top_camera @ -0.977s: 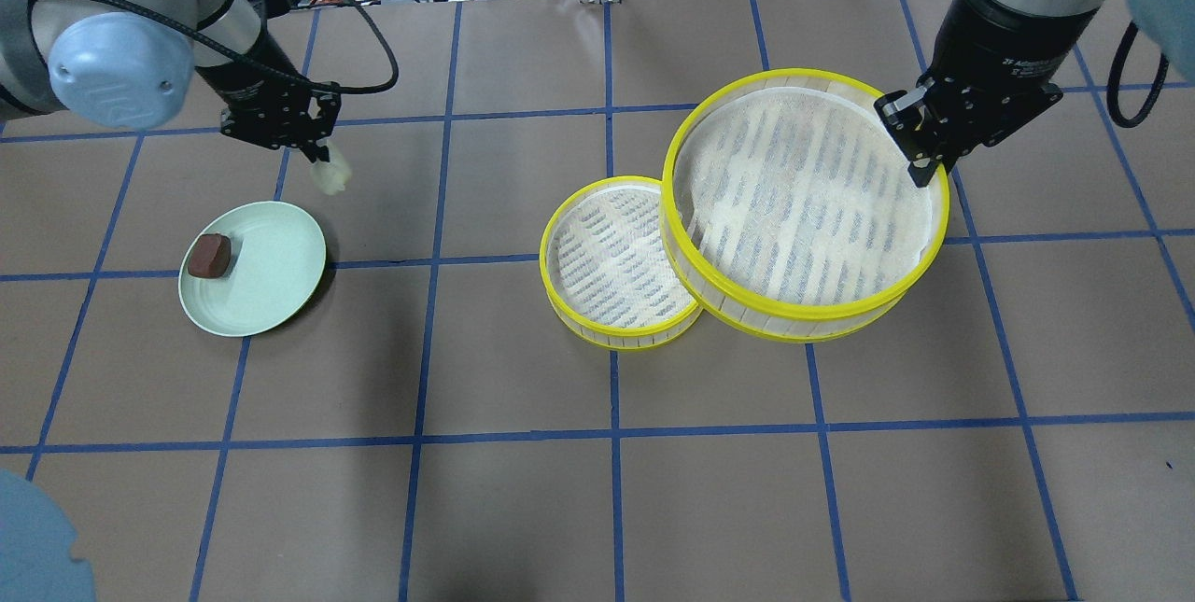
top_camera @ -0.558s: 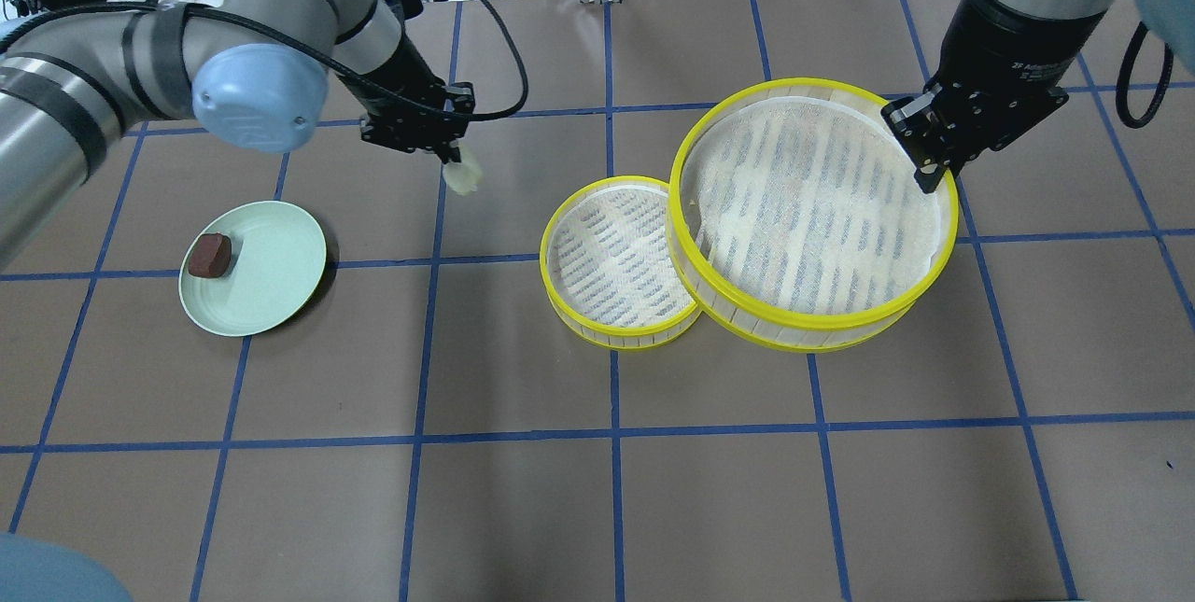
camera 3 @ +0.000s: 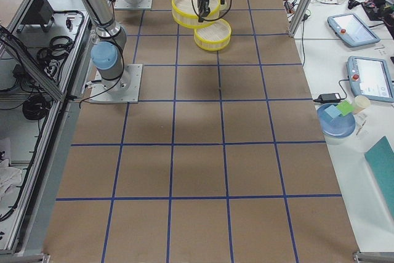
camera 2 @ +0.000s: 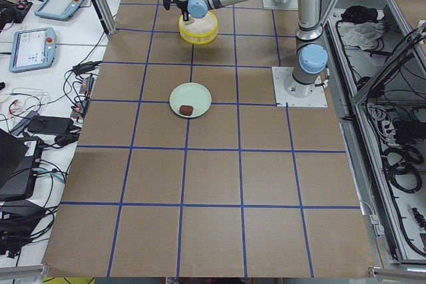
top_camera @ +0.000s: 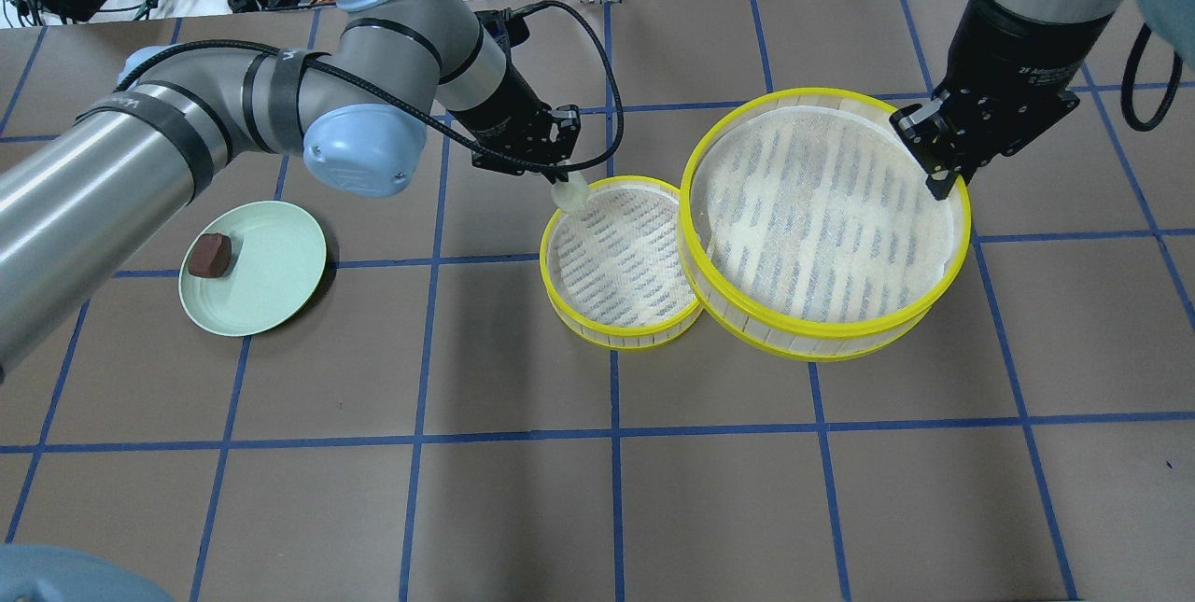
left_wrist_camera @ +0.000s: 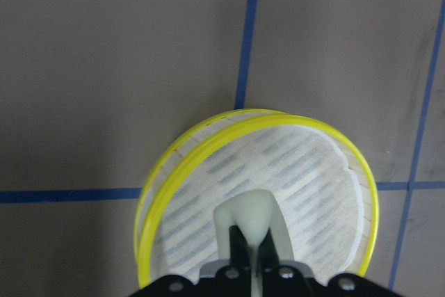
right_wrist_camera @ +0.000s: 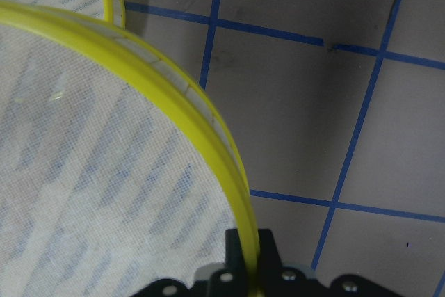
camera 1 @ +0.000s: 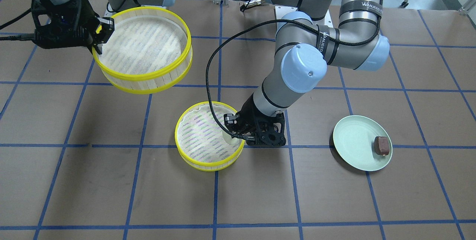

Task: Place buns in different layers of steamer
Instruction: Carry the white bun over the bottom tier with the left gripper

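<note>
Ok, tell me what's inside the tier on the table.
Nothing; the white bun is held in the left gripper above the tier; inside is bare mesh. The bun is not touching the mesh.

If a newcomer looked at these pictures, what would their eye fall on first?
The yellow-rimmed steamer tier, held aloft by its rim in the right end effector. Next, the left end effector holding the cream-white bun over the lower tier. The dark bun sits on the green plate, far left.
</note>
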Tool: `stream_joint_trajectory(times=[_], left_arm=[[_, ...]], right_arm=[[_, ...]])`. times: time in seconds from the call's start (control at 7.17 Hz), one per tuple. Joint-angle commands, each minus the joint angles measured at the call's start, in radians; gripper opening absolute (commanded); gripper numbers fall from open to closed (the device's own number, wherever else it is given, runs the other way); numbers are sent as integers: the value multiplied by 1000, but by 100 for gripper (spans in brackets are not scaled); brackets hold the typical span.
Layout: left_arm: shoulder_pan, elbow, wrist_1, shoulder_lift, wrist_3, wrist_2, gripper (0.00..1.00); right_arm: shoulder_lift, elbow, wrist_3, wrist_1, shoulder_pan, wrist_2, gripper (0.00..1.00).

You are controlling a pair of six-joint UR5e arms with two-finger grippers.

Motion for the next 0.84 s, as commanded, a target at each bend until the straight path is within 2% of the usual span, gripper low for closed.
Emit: stream_joint_trajectory(times=[0.0,0.14,0.28,0.7], left_arm=[[-40,-21,27,-31,-5,-27,14],[-46,-38,25,-31,-16,-24,86],[-47,-40,24,-28,-19,-23,100],[-47,-23,10,-10,3,-12,100]], right_arm=[[0,0,3,1,-1,-13,0],[0,0,3,1,-1,-13,0],[0,0,3,1,-1,-13,0],[2,2,3,-2,-1,-12,0]])
